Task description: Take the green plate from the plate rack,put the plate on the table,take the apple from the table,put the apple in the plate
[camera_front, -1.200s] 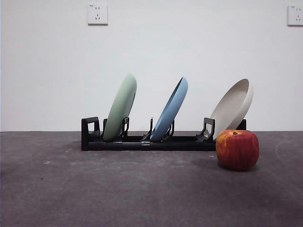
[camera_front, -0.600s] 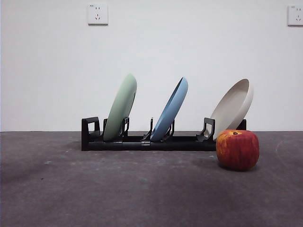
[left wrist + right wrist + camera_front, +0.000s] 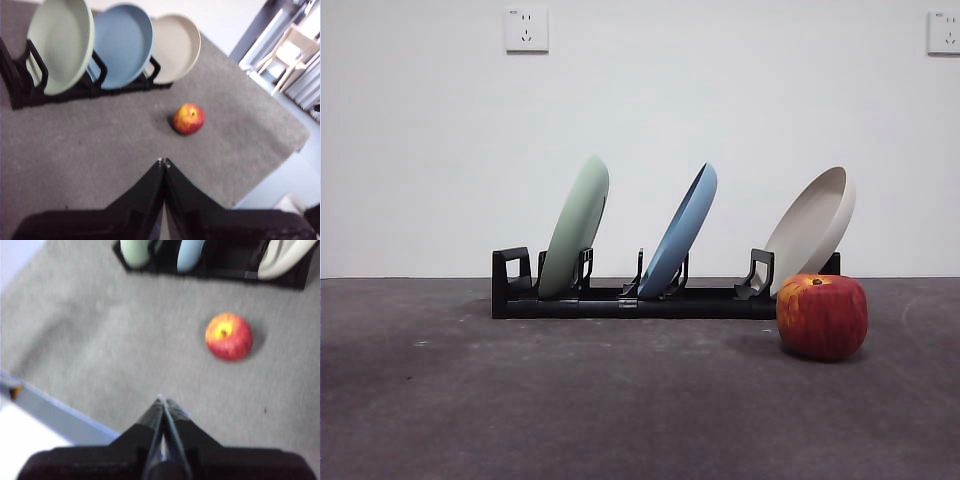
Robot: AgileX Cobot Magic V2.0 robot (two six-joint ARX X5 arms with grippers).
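Right now your dark grey counter [image 3: 570, 400] meets a white wall with two sockets [image 3: 526, 29]. Your green plate [image 3: 575, 226] leans in the plate rack [image 3: 620, 300] beside blue [image 3: 679, 232] and beige [image 3: 810, 226] plates, with the apple [image 3: 822, 316] just before the rack's beige end. Both the left claw [image 3: 163, 162] and right claw [image 3: 162, 400] are closed, holding nothing, well apart from everything.

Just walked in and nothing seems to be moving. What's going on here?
Nothing is being handled yet. The green plate stands in the plate rack beside a blue plate and a beige plate. The apple sits on the table. The left gripper and right gripper hang shut above the table, holding nothing.
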